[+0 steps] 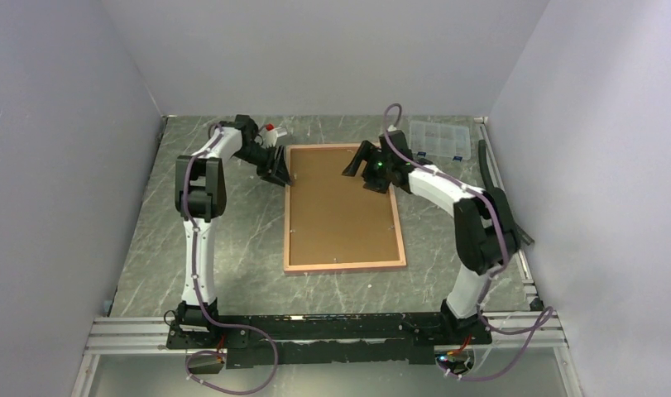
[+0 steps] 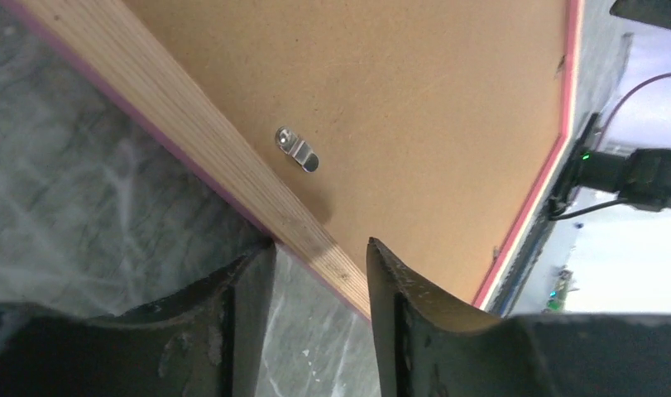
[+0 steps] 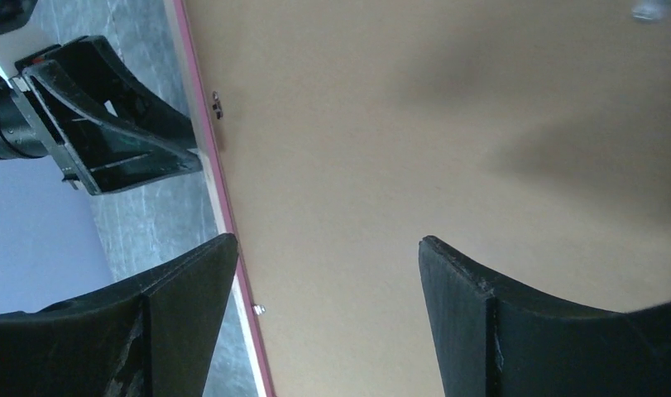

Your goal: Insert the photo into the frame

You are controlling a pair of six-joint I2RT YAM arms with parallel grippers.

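a: where is the frame [image 1: 344,265]?
b: flat on the marbled table [image 1: 232,240], reverse side up, long sides running away from the arm bases. pink shows along its outer edge and pale wood grain on the rail. the brown backing board [image 1: 340,215] sits inside it.
a: left gripper [image 2: 322,248]?
b: low at the far end of the frame's left rail. the fingers are part way apart and straddle the rail: one tip is over the table just outside the pink edge, the other over the backing board. a gap shows between the inner tip and the rail, and nothing is held. a small metal turn clip [image 2: 299,150] sits at the seam between rail and board, just beyond the fingertips.
a: right gripper [image 3: 328,240]?
b: over the far part of the backing board, fingers spread wide and empty. it does not touch the board.
a: anything else?
b: a clear compartment box [image 1: 438,138] at the far right of the table, apart from the frame.
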